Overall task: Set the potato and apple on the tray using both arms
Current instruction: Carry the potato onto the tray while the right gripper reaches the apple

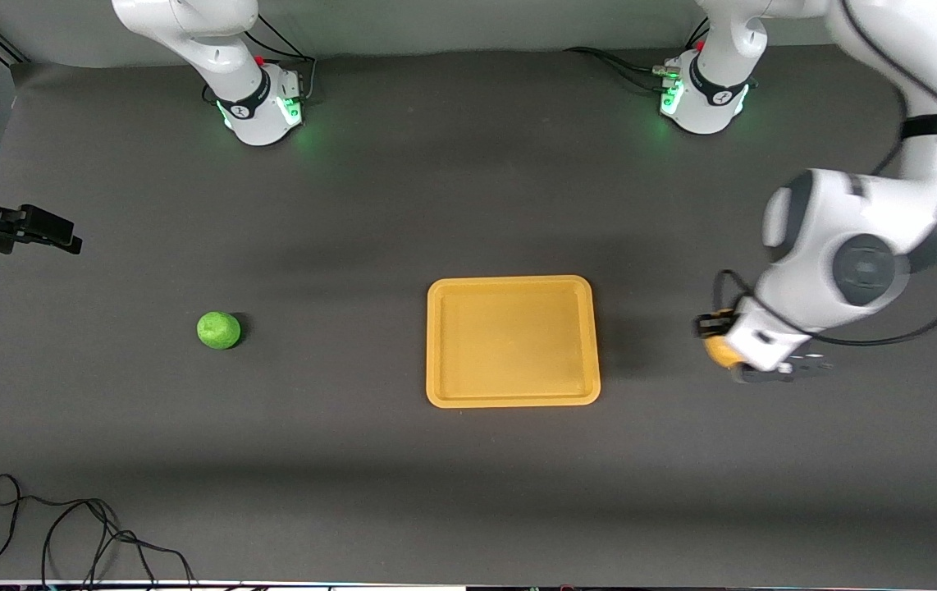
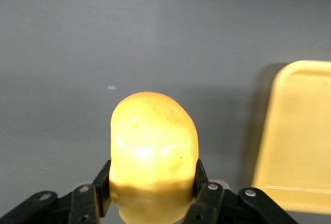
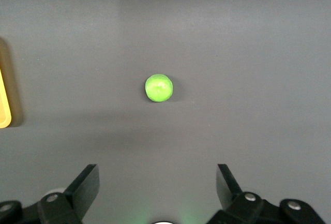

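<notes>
The potato [image 1: 715, 351], yellow and lumpy, sits between the fingers of my left gripper [image 1: 723, 355], over the table beside the tray [image 1: 513, 341] toward the left arm's end. In the left wrist view the gripper [image 2: 153, 185] is shut on the potato [image 2: 154, 146], and the tray's rim [image 2: 302, 131] shows beside it. The green apple [image 1: 218, 330] lies on the table toward the right arm's end. My right gripper [image 1: 65, 239] is open and empty, high over that end of the table. Its wrist view shows its gripper [image 3: 158, 182], the apple [image 3: 159, 88] below and a tray corner [image 3: 4, 105].
The tray is flat, orange-yellow and holds nothing. A loose black cable [image 1: 75, 533] lies at the table's edge nearest the front camera, at the right arm's end. The arms' bases [image 1: 263, 111] [image 1: 702, 98] glow green along the top.
</notes>
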Available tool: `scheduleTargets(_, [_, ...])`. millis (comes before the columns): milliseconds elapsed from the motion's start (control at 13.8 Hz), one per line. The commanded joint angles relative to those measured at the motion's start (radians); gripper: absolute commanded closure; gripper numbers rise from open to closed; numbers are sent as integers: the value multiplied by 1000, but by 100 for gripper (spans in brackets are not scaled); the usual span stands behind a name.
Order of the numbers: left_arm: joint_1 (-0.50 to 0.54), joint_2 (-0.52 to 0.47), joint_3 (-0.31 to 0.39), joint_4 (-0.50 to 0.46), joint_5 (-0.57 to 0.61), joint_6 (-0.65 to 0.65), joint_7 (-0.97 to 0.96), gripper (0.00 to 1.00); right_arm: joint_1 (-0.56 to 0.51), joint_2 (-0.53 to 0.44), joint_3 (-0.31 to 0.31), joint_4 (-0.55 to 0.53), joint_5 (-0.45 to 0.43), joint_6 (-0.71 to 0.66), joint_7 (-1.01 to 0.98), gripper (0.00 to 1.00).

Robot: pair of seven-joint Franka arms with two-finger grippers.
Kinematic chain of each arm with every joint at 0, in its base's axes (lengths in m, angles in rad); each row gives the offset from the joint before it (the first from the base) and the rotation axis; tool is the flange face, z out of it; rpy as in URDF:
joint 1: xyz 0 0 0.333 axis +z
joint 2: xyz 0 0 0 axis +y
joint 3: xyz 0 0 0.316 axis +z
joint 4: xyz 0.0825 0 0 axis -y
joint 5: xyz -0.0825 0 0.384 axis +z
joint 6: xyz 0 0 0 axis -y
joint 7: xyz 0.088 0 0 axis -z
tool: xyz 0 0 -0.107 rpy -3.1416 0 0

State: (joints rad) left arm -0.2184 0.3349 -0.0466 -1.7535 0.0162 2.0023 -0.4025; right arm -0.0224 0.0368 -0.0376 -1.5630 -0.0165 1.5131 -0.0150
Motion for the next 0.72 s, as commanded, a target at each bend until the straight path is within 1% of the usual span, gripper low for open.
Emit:
scheduleTargets(0, [-112, 65, 8, 52, 2, 44, -189, 69, 6, 5, -7, 6, 4, -2, -5, 0])
scheduleTargets(145, [-198, 148, 8, 101, 7, 52, -271, 69, 7, -33, -5, -50, 7, 31, -3, 0])
scheduleTargets(361, [-312, 252, 8, 107, 18, 128, -378, 69, 32, -121, -5, -193, 9, 126, -5, 0])
scheduleTargets(506, [-335, 292, 8, 108, 18, 215, -400, 68, 36, -111, -5, -221, 9, 180, -10, 0])
scheduleTargets(578, [-337, 306, 8, 108, 18, 230, -403, 68, 36, -103, -5, -251, 9, 220, -10, 0])
scheduleTargets(651, [-340, 320, 8, 108, 24, 231, -394, 67, 35, -100, -8, -305, 9, 281, -11, 0])
